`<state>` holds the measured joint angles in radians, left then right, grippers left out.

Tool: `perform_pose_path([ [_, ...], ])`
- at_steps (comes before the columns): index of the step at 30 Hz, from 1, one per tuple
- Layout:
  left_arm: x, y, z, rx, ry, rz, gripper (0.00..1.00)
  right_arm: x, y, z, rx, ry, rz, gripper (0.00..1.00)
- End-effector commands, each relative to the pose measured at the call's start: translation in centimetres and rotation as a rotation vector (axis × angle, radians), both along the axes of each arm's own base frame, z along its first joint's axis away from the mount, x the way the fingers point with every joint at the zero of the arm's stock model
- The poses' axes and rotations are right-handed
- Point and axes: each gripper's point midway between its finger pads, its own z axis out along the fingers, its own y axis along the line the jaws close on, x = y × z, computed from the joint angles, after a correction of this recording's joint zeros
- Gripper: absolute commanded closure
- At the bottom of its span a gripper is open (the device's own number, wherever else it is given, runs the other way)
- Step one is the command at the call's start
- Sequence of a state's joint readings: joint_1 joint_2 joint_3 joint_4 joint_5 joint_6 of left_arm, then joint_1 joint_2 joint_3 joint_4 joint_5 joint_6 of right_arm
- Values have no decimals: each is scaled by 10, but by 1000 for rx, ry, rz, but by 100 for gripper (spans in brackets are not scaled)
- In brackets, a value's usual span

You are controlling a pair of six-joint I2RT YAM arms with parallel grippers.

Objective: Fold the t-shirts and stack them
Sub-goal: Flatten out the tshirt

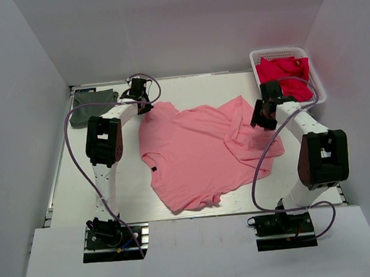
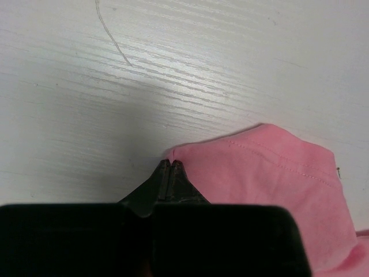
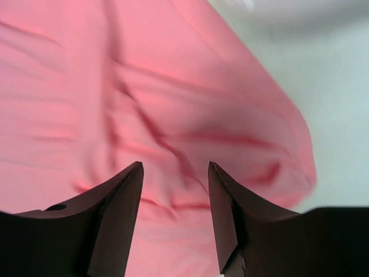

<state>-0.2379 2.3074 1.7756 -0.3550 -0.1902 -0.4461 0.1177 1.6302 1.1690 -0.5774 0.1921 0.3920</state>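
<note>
Left fingers (image 2: pixel 180 183) clench a far corner of the salmon-pink t-shirt (image 1: pixel 199 153), rumpled on the worktop (image 1: pixel 129 197), right fingers (image 3: pixel 118 213) gape above its bunched side (dark grey t-shirt (image 1: pixel 91 108) already folded, far left): spreading step, I reckon, and next the right must pinch and pull flat.

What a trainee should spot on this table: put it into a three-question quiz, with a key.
1. True or false: the right gripper is shut on the pink t-shirt.
2. The white basket holds: A) red cloth; B) a grey t-shirt; C) nothing.
3. Fill in: the folded dark grey t-shirt lies near the table's far ____ corner.
Key: 1 false, its jaws stand open over the cloth; 2 A; 3 left.
</note>
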Motion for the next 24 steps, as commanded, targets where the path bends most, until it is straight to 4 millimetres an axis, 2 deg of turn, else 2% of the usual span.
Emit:
perform_pose_path([
  [1, -10, -2, -1, 11, 36, -31, 100, 66, 38, 37, 96, -173, 165, 45],
  [2, -7, -2, 3, 9, 27, -31, 100, 74, 46, 38, 98, -182, 187, 43],
  [3, -7, -2, 3, 9, 27, -31, 100, 81, 47, 28, 78, -159, 195, 43],
  [4, -5, -3, 6, 7, 18, -31, 100, 110, 54, 58, 76, -244, 200, 42],
  [5, -6, -2, 5, 9, 27, -31, 100, 119, 57, 28, 69, -181, 193, 42],
  [7, -6, -1, 5, 17, 25, -24, 100, 154, 56, 59, 46, -258, 155, 42],
  [8, -6, 1, 5, 23, 24, -18, 100, 170, 60, 41, 40, -229, 157, 42],
  [9, -6, 1, 5, 23, 24, -18, 100, 178, 57, 39, 15, -229, 147, 42],
  [10, -6, 3, 5, 30, 22, -12, 100, 190, 58, 48, 4, -253, 146, 42],
  [11, -5, 2, 10, 28, 14, -12, 100, 205, 61, 33, -5, -240, 146, 42],
  [13, -5, 2, 10, 28, 13, -12, 100, 223, 58, 34, -43, -261, 138, 42],
  [16, -7, 3, 9, 30, 22, -12, 100, 236, 48, 15, -93, -267, 124, 40],
  [17, -7, 3, 9, 30, 22, -12, 100, 238, 48, 15, -104, -274, 120, 39],
  [18, -7, 3, 9, 30, 22, -12, 100, 239, 43, 2, -127, -255, 124, 39],
  [20, -7, 3, 9, 30, 22, -12, 100, 244, 38, -3, -159, -263, 121, 39],
  [24, -7, 3, 9, 30, 22, -12, 100, 245, 44, -26, -139, -233, 147, 41],
])
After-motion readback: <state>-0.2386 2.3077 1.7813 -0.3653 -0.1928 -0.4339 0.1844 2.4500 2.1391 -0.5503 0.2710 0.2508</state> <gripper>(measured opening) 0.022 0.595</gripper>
